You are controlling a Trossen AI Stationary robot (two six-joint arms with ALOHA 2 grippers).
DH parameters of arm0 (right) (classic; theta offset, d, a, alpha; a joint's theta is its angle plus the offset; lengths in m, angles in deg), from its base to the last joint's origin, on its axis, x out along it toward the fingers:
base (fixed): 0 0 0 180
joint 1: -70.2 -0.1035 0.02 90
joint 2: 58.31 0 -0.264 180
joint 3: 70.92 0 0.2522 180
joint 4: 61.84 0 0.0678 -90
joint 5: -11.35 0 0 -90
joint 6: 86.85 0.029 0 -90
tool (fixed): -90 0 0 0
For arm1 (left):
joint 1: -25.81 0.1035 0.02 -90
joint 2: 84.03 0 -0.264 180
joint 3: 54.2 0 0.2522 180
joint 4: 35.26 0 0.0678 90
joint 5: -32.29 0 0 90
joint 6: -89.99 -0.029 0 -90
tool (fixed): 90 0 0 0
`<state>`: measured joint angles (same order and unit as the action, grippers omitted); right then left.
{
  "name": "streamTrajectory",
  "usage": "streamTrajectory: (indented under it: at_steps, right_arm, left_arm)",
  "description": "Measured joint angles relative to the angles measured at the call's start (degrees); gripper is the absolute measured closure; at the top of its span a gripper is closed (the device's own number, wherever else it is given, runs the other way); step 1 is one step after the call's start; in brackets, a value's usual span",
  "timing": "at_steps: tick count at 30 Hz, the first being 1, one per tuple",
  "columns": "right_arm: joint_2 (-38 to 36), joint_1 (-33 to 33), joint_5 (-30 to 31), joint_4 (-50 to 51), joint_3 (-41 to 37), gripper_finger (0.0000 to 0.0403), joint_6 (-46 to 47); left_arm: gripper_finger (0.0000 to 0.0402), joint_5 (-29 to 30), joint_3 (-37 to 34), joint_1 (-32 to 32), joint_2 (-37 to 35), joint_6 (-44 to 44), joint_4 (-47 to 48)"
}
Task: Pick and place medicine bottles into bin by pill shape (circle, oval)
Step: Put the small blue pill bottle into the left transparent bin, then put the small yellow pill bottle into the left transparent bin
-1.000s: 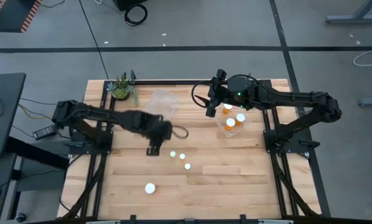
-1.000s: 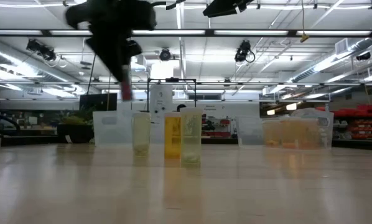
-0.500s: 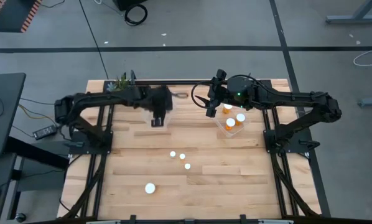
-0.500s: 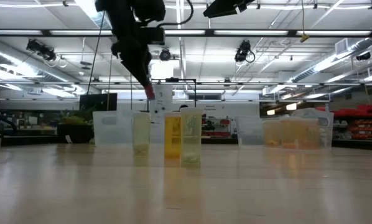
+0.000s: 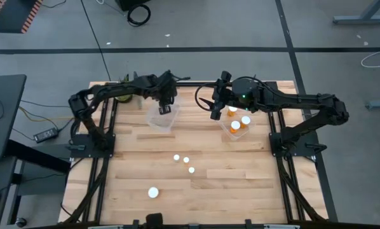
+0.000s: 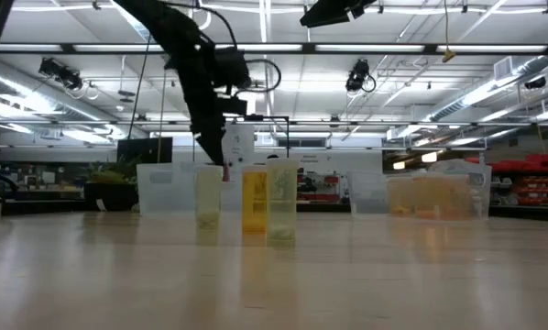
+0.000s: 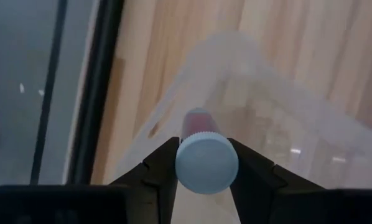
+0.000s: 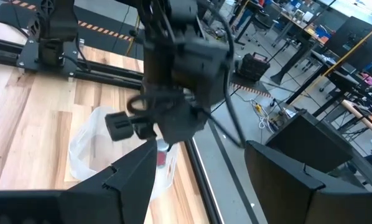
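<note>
My left gripper (image 5: pixel 166 105) is shut on a small bottle with a white cap (image 7: pixel 206 163) and a reddish body (image 7: pixel 198 118), above the clear bin (image 5: pixel 159 118) at the far left. It also shows in the low view (image 6: pixel 224 163). My right gripper (image 5: pixel 214 112) is open and empty, hovering beside the right bin (image 5: pixel 227 132), which holds three orange bottles (image 5: pixel 236 126). Several white-capped bottles (image 5: pixel 186 160) stand upright on the table's middle, and one (image 5: pixel 153 192) stands nearer the front edge. My left gripper pinches the bottle between its two fingers (image 7: pixel 163 167) at the sides of the white cap (image 7: pixel 185 169). The fingers point down, from above. The bottle hangs below them, cap up and reddish body down, lifted clear over the clear bin's opening (image 7: pixel 254 124).
A small green plant (image 5: pixel 122 90) stands at the far left corner, partly behind my left arm. Black frame rails (image 5: pixel 107 137) run along both table sides. In the low view three bottles (image 6: pixel 254 200) stand in front of the two bins (image 6: pixel 434 197).
My left gripper has carried the reddish bottle from the table's middle toward the far edge and a little to the right, ending above the clear left bin. It has stayed shut on the bottle. My right arm has kept still.
</note>
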<state>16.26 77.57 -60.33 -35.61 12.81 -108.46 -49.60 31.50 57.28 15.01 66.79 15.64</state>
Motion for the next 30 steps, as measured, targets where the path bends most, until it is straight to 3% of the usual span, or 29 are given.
streamTrajectory:
  at_steps: [12, 22, 30]
  right_arm:
    - [0.0, 0.0, -0.2, 0.0, 0.0, 0.0152, 0.2]
    - [0.0, 0.0, -0.4, 0.1, 0.0, 0.0152, 0.2]
    - [0.0, 0.0, -0.4, 0.2, 0.0, 0.0152, 0.6]
  left_arm:
    - [0.0274, 0.0, 0.0, 2.3, 6.7, 0.4, 2.9]
    - [0.0244, 0.1, 0.0, 2.5, 6.7, 2.1, 2.9]
    - [0.0189, 3.7, 0.0, 2.5, 6.6, 1.3, 3.0]
